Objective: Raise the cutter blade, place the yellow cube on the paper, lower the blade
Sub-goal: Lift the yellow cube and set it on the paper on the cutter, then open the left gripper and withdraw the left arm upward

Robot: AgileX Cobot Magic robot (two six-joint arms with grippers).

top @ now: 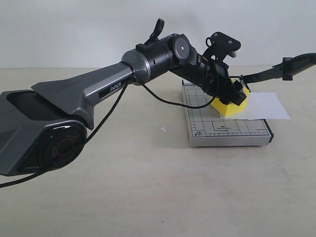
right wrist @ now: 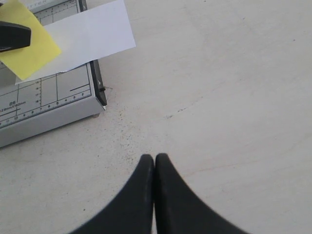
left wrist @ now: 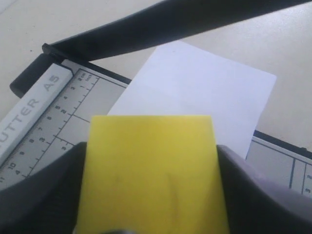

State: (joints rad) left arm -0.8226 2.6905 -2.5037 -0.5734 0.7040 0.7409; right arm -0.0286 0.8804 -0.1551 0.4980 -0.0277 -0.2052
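My left gripper [top: 235,97] is shut on the yellow cube [top: 228,105], its fingers [left wrist: 46,190] pressed to two opposite faces. The cube [left wrist: 151,165] is low over the grey gridded trimmer base [top: 222,129], at the near edge of the white paper [top: 265,105]. I cannot tell whether it touches the sheet. The paper [left wrist: 204,97] lies across the base's cutting edge. The cutter blade [top: 274,72] is raised, slanting up to the right above the paper. My right gripper [right wrist: 155,158] is shut on nothing over bare table beside the trimmer and is out of the exterior view.
The left arm [top: 98,94] stretches across the table from the left edge to the trimmer. A small white scrap [top: 162,130] lies on the beige table left of the base. The black cutting edge [right wrist: 99,83] faces my right gripper.
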